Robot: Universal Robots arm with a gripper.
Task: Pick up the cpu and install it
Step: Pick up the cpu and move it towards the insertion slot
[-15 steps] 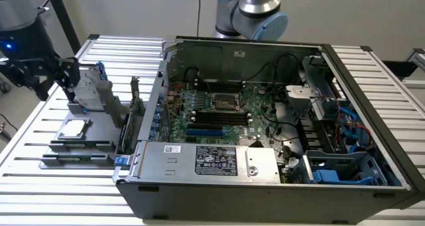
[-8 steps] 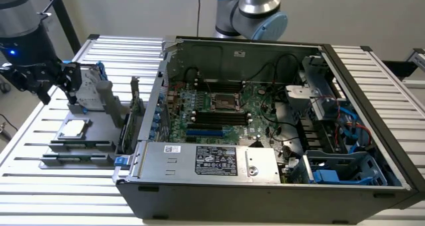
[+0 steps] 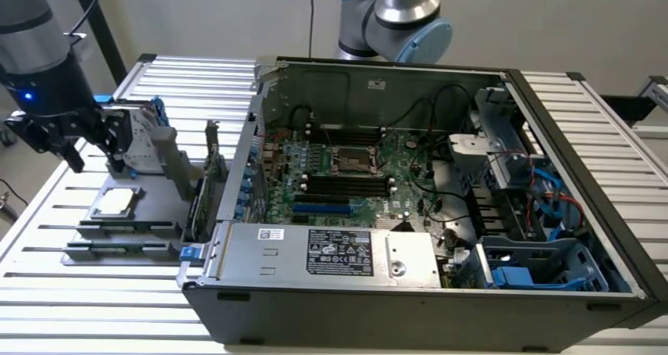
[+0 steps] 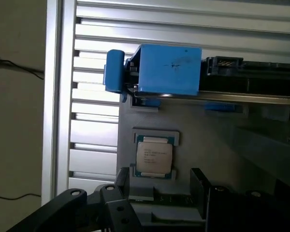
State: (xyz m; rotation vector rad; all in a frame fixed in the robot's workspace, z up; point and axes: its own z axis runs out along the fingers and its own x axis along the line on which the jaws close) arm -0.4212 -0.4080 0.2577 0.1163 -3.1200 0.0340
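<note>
Broadly, a slatted metal bench (image 3: pixel 105 292) carries everything. On it, toward the exterior view's right, lies an open computer case (image 3: pixel 418 308). A labelled silver power supply (image 3: pixel 324 253) sits along its near edge, and behind that is a green motherboard (image 3: pixel 345 175) with a metal-framed socket (image 3: pixel 352 161) near its middle. Just beside the case, on the exterior view's left, a grey holder plate (image 3: pixel 115 249) rests on the bench. At the far end of the plate a silver hard drive (image 3: pixel 141 140) stands upright in blue brackets (image 4: pixel 169 70).

The arm's black tool (image 3: pixel 94 166) hangs above the plate, close in front of the hard drive. It is released, its two fingers spread wide and pointing down, with nothing between them and nothing touching them.

The cpu (image 3: pixel 115 202) lies flat in a small square seat on the holder plate, its dull silver top facing up. It sits nearer than the hard drive and below the spread fingers. In the wrist view its printed lid (image 4: pixel 154 157) shows between the two finger ends.
</note>
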